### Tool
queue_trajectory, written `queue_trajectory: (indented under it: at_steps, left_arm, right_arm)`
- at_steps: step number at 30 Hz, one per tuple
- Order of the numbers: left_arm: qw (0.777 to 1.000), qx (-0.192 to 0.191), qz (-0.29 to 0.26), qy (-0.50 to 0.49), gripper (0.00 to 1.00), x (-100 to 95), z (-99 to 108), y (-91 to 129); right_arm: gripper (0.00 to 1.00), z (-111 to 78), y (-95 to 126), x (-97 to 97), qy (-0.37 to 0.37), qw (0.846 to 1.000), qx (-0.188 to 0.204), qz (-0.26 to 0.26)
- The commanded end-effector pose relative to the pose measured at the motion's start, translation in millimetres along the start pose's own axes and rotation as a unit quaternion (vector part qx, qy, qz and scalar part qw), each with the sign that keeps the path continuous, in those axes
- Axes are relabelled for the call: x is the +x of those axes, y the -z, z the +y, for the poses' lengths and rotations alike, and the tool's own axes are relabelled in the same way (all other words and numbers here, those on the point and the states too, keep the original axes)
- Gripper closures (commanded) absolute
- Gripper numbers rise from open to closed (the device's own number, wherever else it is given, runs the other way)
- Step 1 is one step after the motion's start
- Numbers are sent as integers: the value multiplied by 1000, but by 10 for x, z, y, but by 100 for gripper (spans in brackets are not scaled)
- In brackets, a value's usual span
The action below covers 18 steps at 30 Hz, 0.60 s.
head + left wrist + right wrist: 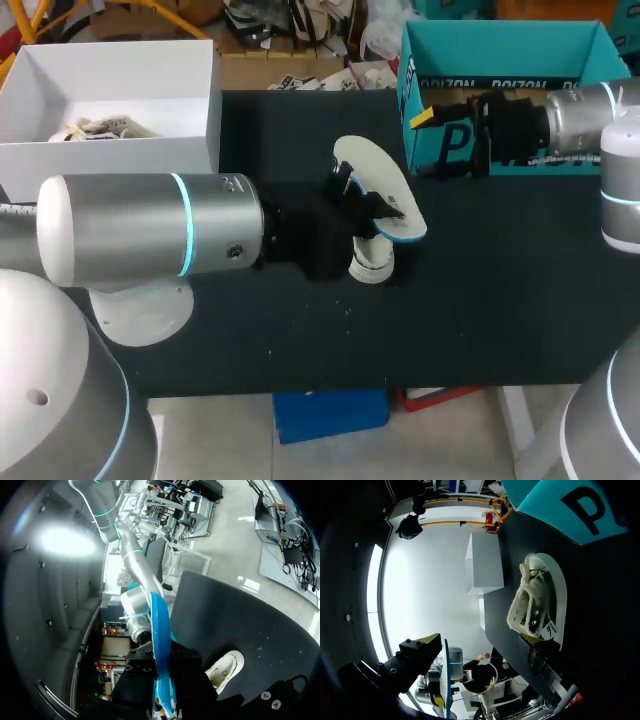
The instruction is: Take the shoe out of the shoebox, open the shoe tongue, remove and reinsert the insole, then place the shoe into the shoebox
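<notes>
The left arm comes in from 9 o'clock and ends near the middle of the black table [480,300]. There the left gripper [368,205] is clenched on the insole [372,170]. In the left wrist view the insole runs edge-on between the two black fingers, showing its blue underside, with a finger pressed against each face. From the head view its white upper face is tilted up toward 1 o'clock, with a blue rim along the lower edge.

The white canvas shoe [526,602] is out of any box and stands upright on the table just beside the held insole, at about its 7 o'clock. Its laces and eyelets face the right wrist camera, and its heel pokes out from under the left gripper. Whether the insole touches the shoe is hard to say, since the gripper covers the place where they meet.

The teal shoebox [500,55] stands open at the table's 1 o'clock. The right gripper [435,140] hangs in front of its near wall, fingers spread and released, with nothing between them, pointing toward the shoe. An open white box [120,160] sits at 10 o'clock, well apart from the shoe, with something pale and crumpled inside.
</notes>
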<state>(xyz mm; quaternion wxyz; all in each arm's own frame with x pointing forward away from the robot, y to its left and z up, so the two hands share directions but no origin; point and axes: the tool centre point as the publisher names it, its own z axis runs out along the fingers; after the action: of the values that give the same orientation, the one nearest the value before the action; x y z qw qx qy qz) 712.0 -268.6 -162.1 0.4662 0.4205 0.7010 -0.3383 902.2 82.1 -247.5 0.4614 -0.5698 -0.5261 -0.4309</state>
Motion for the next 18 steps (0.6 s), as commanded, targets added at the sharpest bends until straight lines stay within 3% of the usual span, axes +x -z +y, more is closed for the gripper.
queue_trajectory:
  at_steps: [1,16,18]
  left_arm:
    - [998,59,-24,1,100,75,61,-65]
    - [998,59,-24,1,100,75,61,-65]
    - [997,54,-44,-34,100,143,37,-78]
  right_arm:
    - [0,6,-13,-9,0,1000,-1,1]
    - [0,6,-13,-9,0,1000,-1,1]
    - [0,6,-13,-9,0,1000,-1,1]
